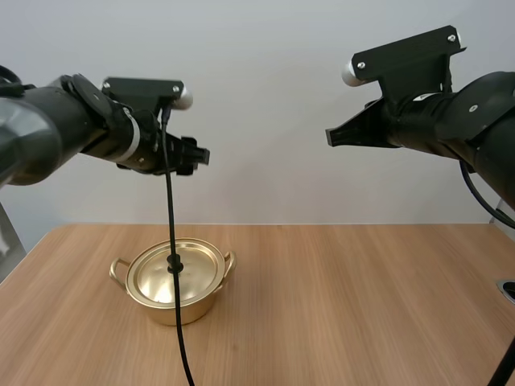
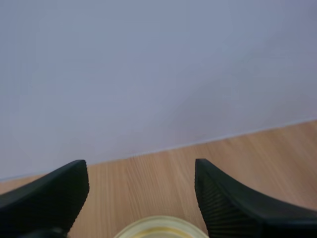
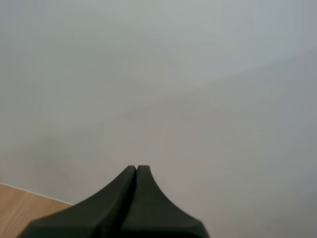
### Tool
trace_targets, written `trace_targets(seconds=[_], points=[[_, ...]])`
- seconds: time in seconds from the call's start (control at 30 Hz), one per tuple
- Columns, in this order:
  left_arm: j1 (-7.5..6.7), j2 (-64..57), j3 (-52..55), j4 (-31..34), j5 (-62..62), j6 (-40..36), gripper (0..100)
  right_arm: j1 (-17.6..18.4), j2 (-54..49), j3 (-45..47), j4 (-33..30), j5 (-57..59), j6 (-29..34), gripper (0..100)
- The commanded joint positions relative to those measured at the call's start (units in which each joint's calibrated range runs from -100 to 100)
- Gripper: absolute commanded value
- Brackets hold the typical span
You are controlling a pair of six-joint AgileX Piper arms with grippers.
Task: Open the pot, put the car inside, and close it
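- On the left half of the tabletop [image 1: 362, 305] stands the pot [image 1: 175, 281], a golden one with two side handles, well in from the left edge and from the far edge.
- Its lid [image 1: 177, 272] sits squarely on the rim – the pot is closed.
- Progress, as judged: everything is done. The lid has been lifted, the car has gone in, and the lid has gone back on – all three steps are finished.
- Left gripper [image 1: 197, 155]: held high above the table, the arm roughly level and reaching in from the left edge. It hangs over the pot's far side, well clear of the lid. Its jaws are spread wide with nothing between them. In the left wrist view the pot's rim [image 2: 161, 228] lies just below the gap between the fingers [image 2: 54, 191].
- Right gripper [image 1: 330, 137]: held high over the right half of the tabletop, pointing toward the left arm, well apart from the pot. Its jaws are pressed together, holding nothing.
- Judgement: the left arm is the better placed for the lid.
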Motion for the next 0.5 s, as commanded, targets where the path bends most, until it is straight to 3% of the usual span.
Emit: trace_targets(seconds=[0.0, 0.27, 0.47], points=[[0.01, -17.6, 1.0, -2.3, -20.1, 0.0, 100, 0.0, 0.0, 0.0, 0.8, -1.5, 0.0, 0], [0.01, -42.8, 11.9, -0.2, -18.4, 2.8, 100, 0.0, 0.0, 0.0, 3.1, -1.5, -2.5, 0], [-0.73, -50.4, 21.1, 1.8, -15.5, -1.7, 100, 0.0, -0.1, 0.0, 5.6, -1.5, -2.5, 0]])
